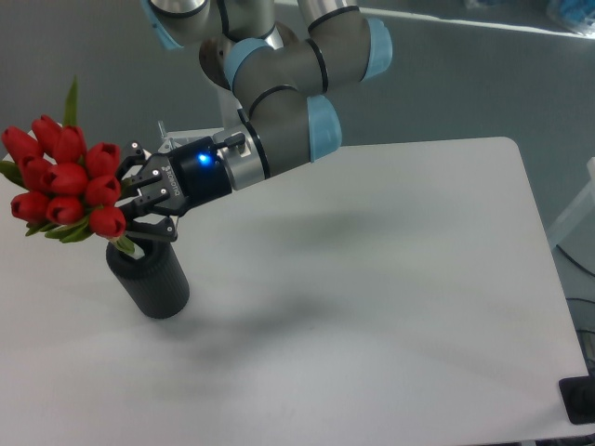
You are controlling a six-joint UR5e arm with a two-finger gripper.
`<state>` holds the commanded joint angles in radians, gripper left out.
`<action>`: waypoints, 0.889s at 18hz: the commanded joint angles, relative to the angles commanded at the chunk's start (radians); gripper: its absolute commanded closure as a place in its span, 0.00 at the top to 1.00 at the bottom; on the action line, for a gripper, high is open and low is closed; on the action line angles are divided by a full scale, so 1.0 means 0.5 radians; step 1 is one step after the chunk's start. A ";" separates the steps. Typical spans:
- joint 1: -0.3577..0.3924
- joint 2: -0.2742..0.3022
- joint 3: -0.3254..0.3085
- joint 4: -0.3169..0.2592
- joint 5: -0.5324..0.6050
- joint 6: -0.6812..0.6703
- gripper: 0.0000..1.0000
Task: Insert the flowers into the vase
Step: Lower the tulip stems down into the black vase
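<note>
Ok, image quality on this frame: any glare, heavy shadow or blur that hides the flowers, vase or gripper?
Fixed camera: soft overall but readable. The table is bright, without blown-out glare; a faint arm shadow falls across its middle. The flowers are vivid and distinct. The vase is nearly featureless black. The dark gripper blends with the vase rim, so finger contact is hard to judge; its blue light glows.

You have wide open counter (390,307) to the right of the vase (149,277) and in front of it, all the way to the far right edge. The crowding is at the left: the vase stands near the counter's left side, the flowers (65,177) lean out above it to the upper left, and the gripper (130,200) with its fingers (153,232) sits just beside the blooms, right over the vase mouth. The arm (279,93) slants across the upper middle.
</note>
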<state>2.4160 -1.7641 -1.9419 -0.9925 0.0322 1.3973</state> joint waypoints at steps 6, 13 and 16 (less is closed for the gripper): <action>0.006 -0.009 -0.095 0.003 0.006 0.166 0.16; 0.015 -0.034 -0.190 0.003 0.018 0.307 0.22; 0.018 -0.049 -0.242 0.006 0.025 0.368 0.23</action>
<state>2.4252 -1.7886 -2.0631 -0.9894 0.0445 1.5813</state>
